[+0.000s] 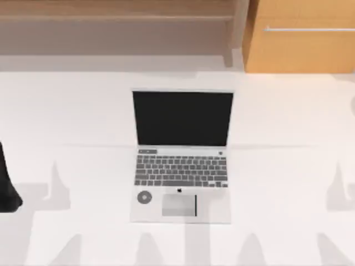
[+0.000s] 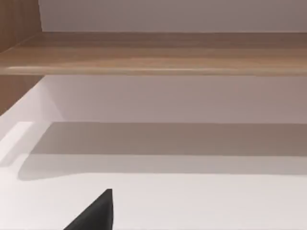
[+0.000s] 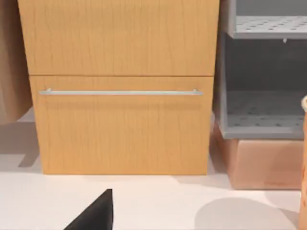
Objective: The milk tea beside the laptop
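Centrally, open laptop, white table

A: Count, table?
B: One laptop, open. One round sticker on it.
A: Behind?
B: One wooden drawer cabinet, one handle bar. One wooden shelf.
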Motion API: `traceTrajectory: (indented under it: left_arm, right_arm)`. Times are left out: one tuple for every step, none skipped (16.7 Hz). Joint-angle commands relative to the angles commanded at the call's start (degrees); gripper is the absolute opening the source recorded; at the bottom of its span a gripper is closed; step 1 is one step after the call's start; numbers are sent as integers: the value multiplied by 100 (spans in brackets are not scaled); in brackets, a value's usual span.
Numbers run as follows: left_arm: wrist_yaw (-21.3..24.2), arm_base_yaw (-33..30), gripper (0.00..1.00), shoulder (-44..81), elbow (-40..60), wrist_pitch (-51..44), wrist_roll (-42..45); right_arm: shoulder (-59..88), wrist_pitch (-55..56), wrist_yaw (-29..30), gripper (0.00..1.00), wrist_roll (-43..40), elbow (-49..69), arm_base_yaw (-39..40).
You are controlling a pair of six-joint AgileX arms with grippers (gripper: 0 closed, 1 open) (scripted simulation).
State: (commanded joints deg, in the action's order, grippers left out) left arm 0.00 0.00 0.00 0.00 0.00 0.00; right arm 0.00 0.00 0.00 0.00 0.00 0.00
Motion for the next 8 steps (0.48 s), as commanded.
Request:
traceTrajectory:
  left_arm:
    - [0,0,100,0,0,0,0]
    - [0,0,100,0,0,0,0]
    - [0,0,100,0,0,0,0]
    - [0,0,100,0,0,0,0]
    - [0,0,100,0,0,0,0]
    - [0,0,100,0,0,0,0]
    - [0,0,100,0,0,0,0]
    - [0,0,100,0,0,0,0]
  right_arm:
    - [0,0,0,100,0,0,0]
    - [0,0,0,100,0,0,0]
    - [53,45,-12,100,-7,14,-18]
    - [165,138,-38,100,-19,41,-52]
    - [335,274,-80,100,-33,79,-102]
    - [564,452,-138,100,-48,126,-165]
    - [848,668,-212,100,-61,182,-241]
    - [1185,919,-302,100,-72,244,-327]
